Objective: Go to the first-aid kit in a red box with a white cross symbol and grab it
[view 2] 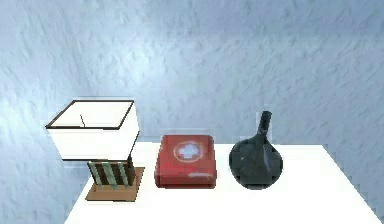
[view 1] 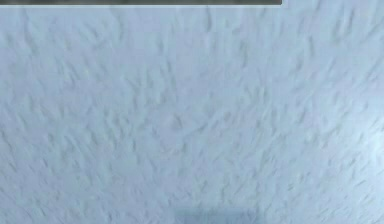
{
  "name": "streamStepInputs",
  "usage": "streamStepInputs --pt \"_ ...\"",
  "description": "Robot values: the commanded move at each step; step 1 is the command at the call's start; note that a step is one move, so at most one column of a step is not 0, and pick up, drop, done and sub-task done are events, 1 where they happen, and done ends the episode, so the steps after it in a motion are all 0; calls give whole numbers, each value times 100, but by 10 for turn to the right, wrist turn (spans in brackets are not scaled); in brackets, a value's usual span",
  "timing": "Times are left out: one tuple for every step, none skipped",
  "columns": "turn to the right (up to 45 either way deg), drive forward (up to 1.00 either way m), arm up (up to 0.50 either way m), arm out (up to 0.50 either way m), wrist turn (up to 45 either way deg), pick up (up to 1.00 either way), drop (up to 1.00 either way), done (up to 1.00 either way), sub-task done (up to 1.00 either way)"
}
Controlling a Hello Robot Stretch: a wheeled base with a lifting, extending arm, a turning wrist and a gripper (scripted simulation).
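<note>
A red first-aid box (view 2: 188,160) with a white cross in a round mark lies flat on a white tabletop (view 2: 320,195) in the arm side view, near the middle of the picture. It lies between a lamp on its left and a dark vase on its right, apart from both.
A table lamp (view 2: 95,135) with a white square shade and a striped base stands at the tabletop's left end. A dark round-bellied vase (view 2: 257,160) with a narrow neck stands right of the box. A pale blue textured wall (view 1: 190,110) stands close ahead in the forward view and behind the table.
</note>
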Motion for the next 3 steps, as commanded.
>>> streamStepInputs --pt "0 0 50 0 0 0 0 0 0" --pt "0 0 38 0 0 0 0 0 0" --pt "0 0 0 16 0 0 0 0 0"
